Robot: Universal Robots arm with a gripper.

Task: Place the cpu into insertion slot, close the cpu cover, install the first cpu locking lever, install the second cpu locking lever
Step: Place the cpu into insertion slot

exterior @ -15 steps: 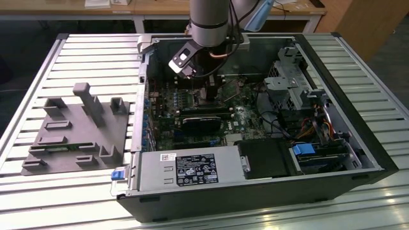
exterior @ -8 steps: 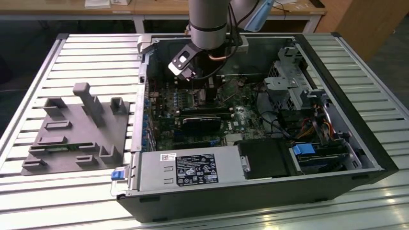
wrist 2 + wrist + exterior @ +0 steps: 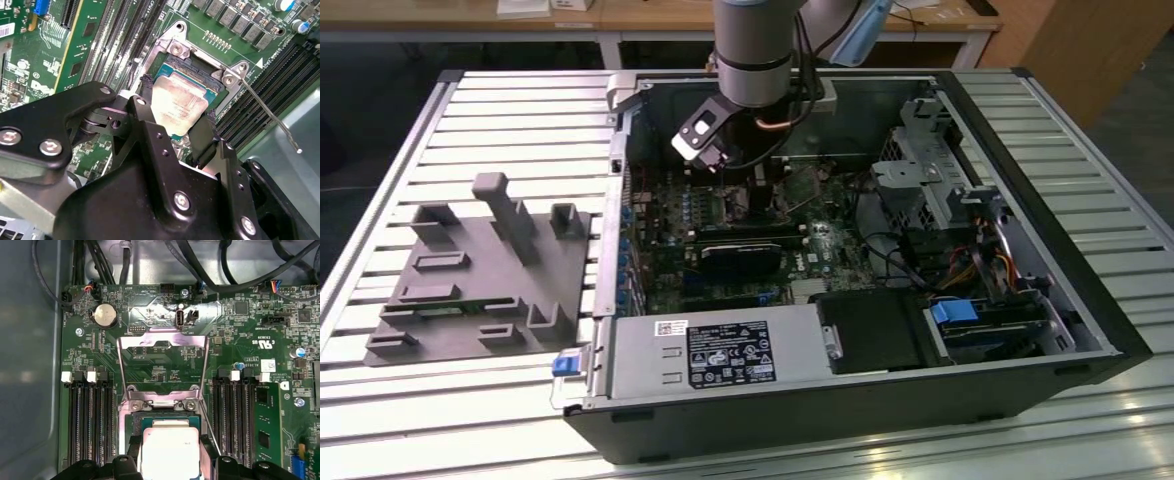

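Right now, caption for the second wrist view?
Tool grips the chip at the open socket, lever unlatched.

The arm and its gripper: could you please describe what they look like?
The arm is a grey cylinder with dark bands and a light blue joint cap; a black-and-white box sits at its wrist. The gripper is matte black, angular, with silver screws and two flat black fingers.
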